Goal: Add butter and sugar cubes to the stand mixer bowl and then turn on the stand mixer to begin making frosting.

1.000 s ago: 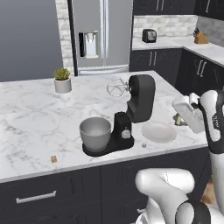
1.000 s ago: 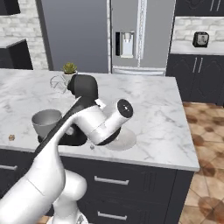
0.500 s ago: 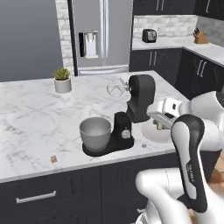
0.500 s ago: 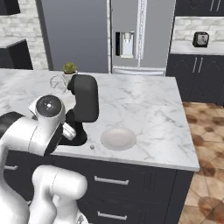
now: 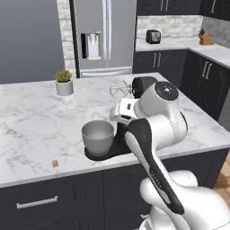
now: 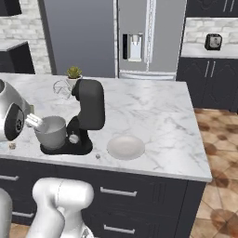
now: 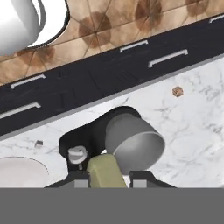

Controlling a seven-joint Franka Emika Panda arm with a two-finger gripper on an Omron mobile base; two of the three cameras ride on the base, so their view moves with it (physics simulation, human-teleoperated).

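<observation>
The pale yellow butter [image 7: 104,171] sits between my dark fingertips [image 7: 80,180], and my gripper [image 7: 107,180] is shut on it. Just beyond it is the grey metal stand mixer bowl [image 7: 136,141], on the black base of the stand mixer [image 7: 83,133]. In the right base view my gripper [image 6: 35,122] hangs at the left rim of the bowl [image 6: 52,132], with the stand mixer [image 6: 88,111] to its right, head tilted up. From the left base view my arm covers most of the mixer [image 5: 143,85]; the bowl [image 5: 98,135] shows. A tan sugar cube [image 5: 55,163] lies near the counter's front edge.
A white plate [image 6: 125,147] lies on the marble counter right of the mixer. A small potted plant [image 5: 64,83] stands at the back of the counter. A tiny grey bit [image 6: 97,156] lies by the front edge. A fridge and dark cabinets stand behind.
My arm has swung left from the plate's side of the counter to the mixer bowl, carrying the butter. The mixer, bowl and sugar cube have stayed put.
</observation>
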